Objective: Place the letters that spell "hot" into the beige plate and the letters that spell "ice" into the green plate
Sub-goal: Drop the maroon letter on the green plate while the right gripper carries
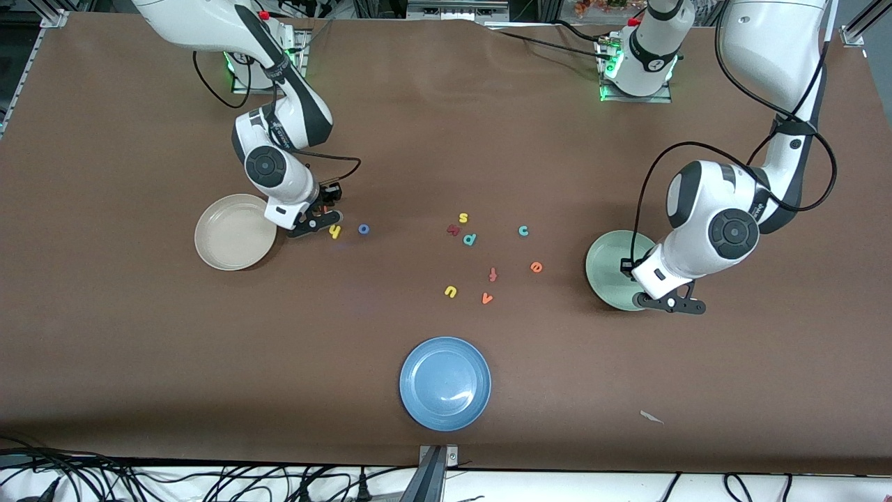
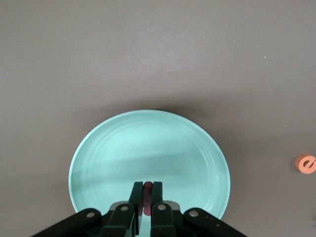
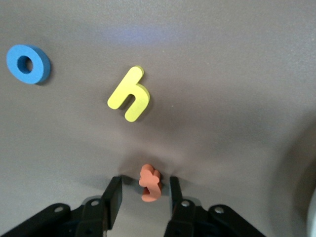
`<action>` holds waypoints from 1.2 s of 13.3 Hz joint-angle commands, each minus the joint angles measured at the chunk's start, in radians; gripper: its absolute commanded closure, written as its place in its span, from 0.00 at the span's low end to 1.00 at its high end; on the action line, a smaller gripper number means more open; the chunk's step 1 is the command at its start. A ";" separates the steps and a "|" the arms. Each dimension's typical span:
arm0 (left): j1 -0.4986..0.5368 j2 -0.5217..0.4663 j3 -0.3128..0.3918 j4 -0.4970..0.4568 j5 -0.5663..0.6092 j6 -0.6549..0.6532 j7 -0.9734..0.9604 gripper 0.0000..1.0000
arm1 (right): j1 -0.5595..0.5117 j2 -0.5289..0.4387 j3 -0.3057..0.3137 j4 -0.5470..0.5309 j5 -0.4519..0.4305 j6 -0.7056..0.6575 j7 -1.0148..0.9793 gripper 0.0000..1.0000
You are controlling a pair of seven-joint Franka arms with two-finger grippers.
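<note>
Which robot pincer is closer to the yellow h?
The right one. The right pincer is down at the table right beside the yellow h, its fingers around an orange letter. The left pincer is over the green plate, holding a dark red letter.

Brown table (image 1: 139,348). Beige plate (image 1: 235,232), pale green plate (image 2: 149,153), blue plate (image 1: 445,383). Yellow h (image 3: 129,94), u (image 1: 451,291), s (image 1: 463,218); blue o (image 3: 28,63); orange t (image 3: 149,182), e (image 2: 305,163), v (image 1: 487,298); teal c (image 1: 523,231), p (image 1: 470,239); salmon f (image 1: 493,274); dark red i (image 2: 147,195).
</note>
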 commanded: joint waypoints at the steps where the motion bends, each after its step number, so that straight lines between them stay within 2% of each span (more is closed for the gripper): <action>1: -0.003 0.002 0.002 0.000 0.029 0.000 0.043 1.00 | -0.006 0.006 -0.004 -0.010 0.010 0.022 -0.010 0.61; 4: -0.003 0.029 0.002 0.023 0.029 0.003 0.097 1.00 | -0.006 0.008 -0.004 -0.010 0.010 0.024 -0.010 0.72; 8: 0.011 0.045 0.012 0.025 0.070 0.006 0.195 1.00 | -0.006 0.012 -0.004 -0.008 0.008 0.056 -0.010 0.72; 13: 0.011 0.053 0.012 0.025 0.098 0.006 0.195 1.00 | -0.006 0.018 -0.004 -0.008 0.008 0.064 -0.010 0.70; 16: 0.011 0.062 0.012 0.025 0.100 0.008 0.195 1.00 | -0.006 0.020 -0.004 -0.008 0.008 0.067 -0.010 0.76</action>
